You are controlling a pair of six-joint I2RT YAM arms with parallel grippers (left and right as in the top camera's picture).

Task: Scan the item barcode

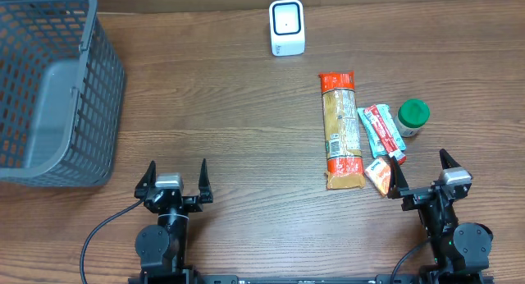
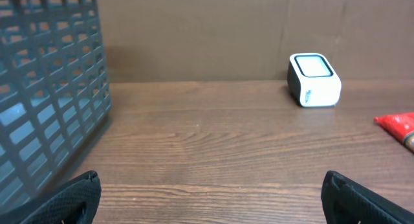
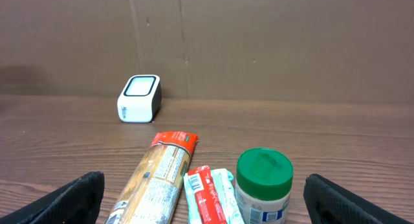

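Wide open and holding nothing at left end effector (image 1: 176,171) and right end effector (image 1: 418,161). Right of scanner (image 1: 287,27): pasta pack (image 1: 341,130), green-lid jar (image 1: 413,117).

Dark brown wood-grain table (image 1: 238,112), filling the overhead view from edge to edge. Behind its far edge, a plain brown wall (image 3: 291,43), flat and matte like cardboard, marked by a thin vertical seam (image 3: 185,43). Soft, even light, with a faint sheen on the tabletop.

Grey plastic mesh basket (image 1: 102,103) far left; white box scanner (image 1: 287,27) rear centre; long pasta packet (image 1: 341,130), wrapped bars (image 1: 382,130) and green-lidded jar (image 1: 413,117) side by side at right.
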